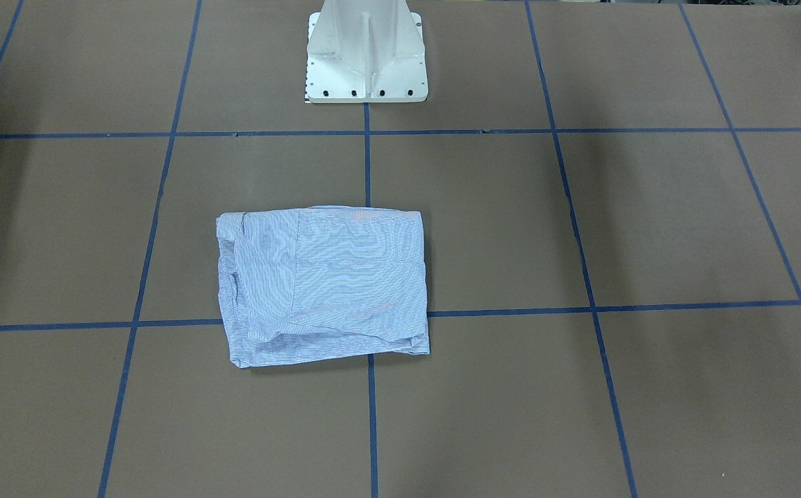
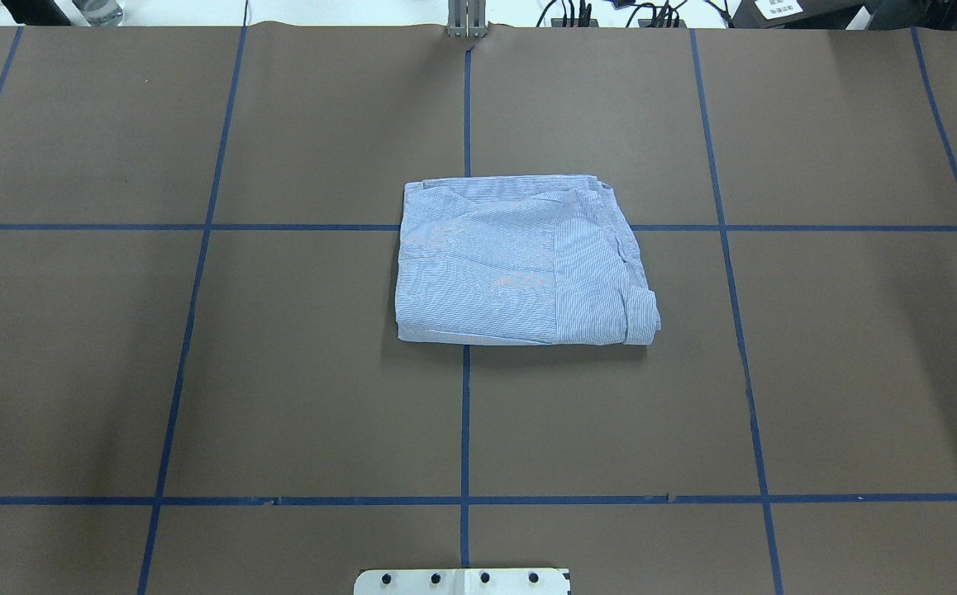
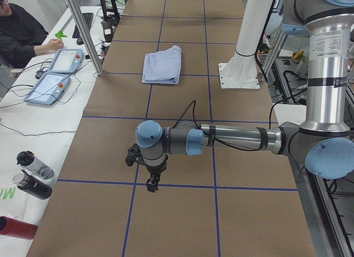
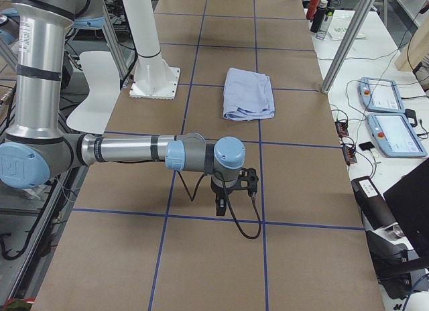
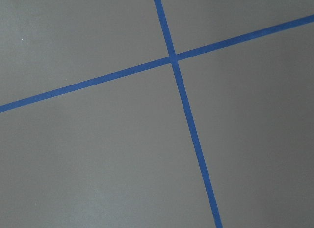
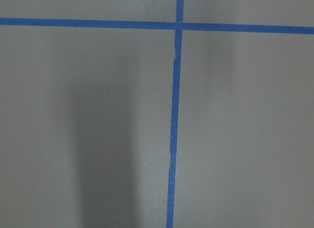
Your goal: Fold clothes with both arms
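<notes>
The shirt [image 2: 520, 260] is lying folded at the middle of the table [image 2: 197, 372] while the left arm [image 3: 238, 138] and right arm [image 4: 127, 150] are hovering well away, likely parked since folding looks done; whether their jaws are released or clenched I cannot tell.

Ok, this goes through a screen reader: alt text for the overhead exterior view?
A light blue striped shirt lies folded into a compact rectangle, centred on a brown table gridded with blue tape. A white base plate shows at the bottom edge.
</notes>
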{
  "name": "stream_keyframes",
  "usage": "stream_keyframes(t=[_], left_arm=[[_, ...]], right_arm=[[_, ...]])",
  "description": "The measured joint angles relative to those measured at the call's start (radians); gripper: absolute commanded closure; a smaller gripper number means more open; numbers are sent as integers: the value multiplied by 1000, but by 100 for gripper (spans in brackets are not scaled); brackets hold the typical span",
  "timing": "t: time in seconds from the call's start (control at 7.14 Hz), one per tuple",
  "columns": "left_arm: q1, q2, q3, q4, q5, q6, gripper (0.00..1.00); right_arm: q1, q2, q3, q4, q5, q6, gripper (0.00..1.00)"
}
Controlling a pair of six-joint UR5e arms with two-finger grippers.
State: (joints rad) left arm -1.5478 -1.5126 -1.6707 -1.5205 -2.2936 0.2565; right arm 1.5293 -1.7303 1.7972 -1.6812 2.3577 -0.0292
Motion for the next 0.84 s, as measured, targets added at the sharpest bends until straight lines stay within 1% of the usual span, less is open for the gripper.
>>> stream_keyframes(t=[0.84], left_arm=[[0, 0, 4, 0, -1, -1, 0]], right_arm=[[3, 11, -18, 1, 0, -1, 0]])
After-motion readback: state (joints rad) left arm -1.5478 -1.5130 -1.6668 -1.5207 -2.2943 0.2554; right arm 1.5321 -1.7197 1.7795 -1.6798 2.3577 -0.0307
